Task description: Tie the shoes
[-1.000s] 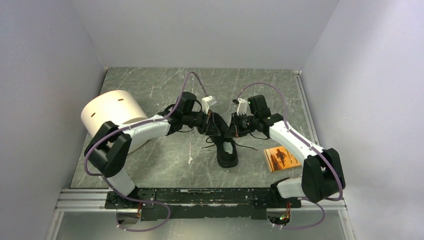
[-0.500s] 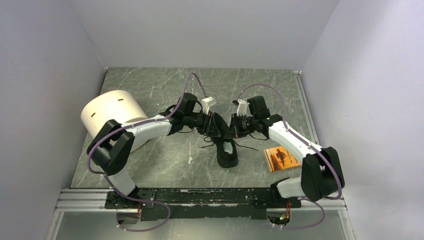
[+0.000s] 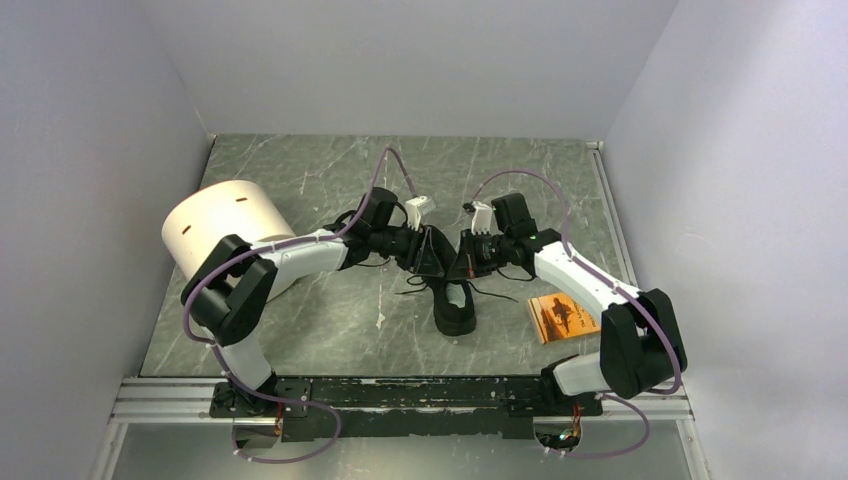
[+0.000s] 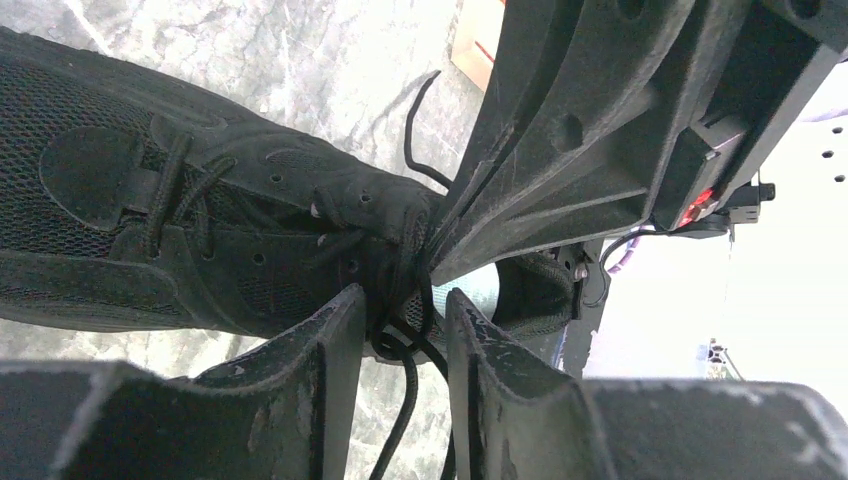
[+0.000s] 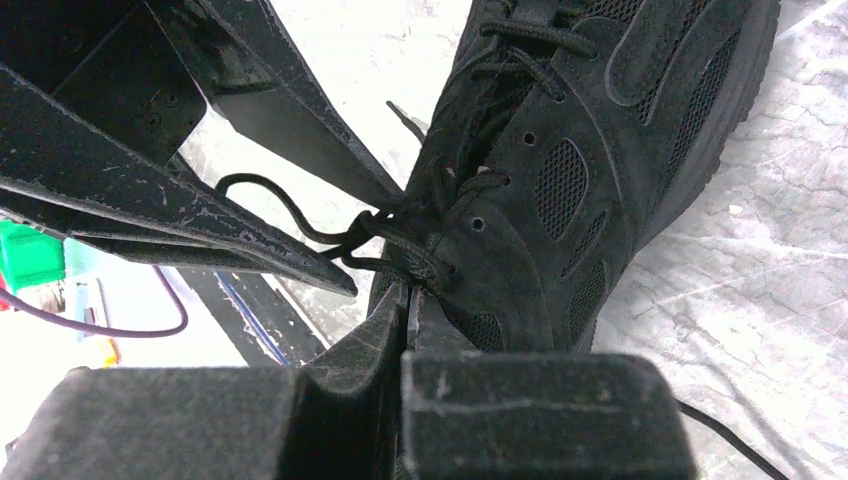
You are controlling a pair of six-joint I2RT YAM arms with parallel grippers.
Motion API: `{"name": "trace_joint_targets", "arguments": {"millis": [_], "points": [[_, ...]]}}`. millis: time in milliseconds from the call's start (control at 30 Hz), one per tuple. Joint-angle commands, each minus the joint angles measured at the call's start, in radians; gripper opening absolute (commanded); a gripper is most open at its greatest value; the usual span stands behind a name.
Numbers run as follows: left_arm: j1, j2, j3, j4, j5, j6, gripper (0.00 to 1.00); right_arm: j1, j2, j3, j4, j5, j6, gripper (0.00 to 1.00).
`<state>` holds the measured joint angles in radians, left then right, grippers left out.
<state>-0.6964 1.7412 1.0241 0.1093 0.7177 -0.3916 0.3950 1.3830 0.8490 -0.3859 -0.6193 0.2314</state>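
Observation:
The black sneaker lies mid-table, toe toward the arms, pale insole showing. My left gripper is at its lace area from the left. In the left wrist view its jaws stand a little apart, with black laces running loosely through the gap beside the shoe. My right gripper meets it from the right. In the right wrist view its jaws are pressed together on a lace at the shoe's top eyelets. A lace loop runs toward the left gripper's fingers.
An orange booklet lies right of the shoe. A large white cylinder stands at the left, behind the left arm. Loose lace ends trail on the marble table. Walls close in on three sides.
The left arm's elbow has shifted right and its gripper moved slightly lower. The right gripper and the shoe have hardly moved.

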Motion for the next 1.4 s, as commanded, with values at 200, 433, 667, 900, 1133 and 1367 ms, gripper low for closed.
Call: {"name": "trace_joint_targets", "arguments": {"millis": [200, 433, 667, 900, 1133, 1367], "points": [[-0.008, 0.052, 0.083, -0.068, 0.005, 0.062, 0.24, 0.007, -0.002, -0.009, 0.042, 0.004, 0.027, 0.00], [-0.009, 0.039, 0.120, -0.108, -0.049, 0.128, 0.05, 0.003, -0.042, 0.028, -0.034, 0.035, -0.008, 0.22], [-0.009, -0.021, 0.114, -0.127, -0.054, 0.156, 0.05, -0.022, -0.031, 0.071, -0.039, 0.055, -0.075, 0.46], [-0.009, -0.013, 0.152, -0.148, -0.061, 0.171, 0.05, -0.030, 0.067, 0.136, 0.000, 0.021, -0.093, 0.42], [-0.009, -0.004, 0.161, -0.159, -0.062, 0.171, 0.05, -0.038, 0.093, 0.109, 0.038, -0.037, -0.094, 0.22], [-0.009, 0.002, 0.163, -0.171, -0.063, 0.181, 0.05, -0.040, 0.114, 0.099, 0.070, -0.079, -0.083, 0.22]]}}
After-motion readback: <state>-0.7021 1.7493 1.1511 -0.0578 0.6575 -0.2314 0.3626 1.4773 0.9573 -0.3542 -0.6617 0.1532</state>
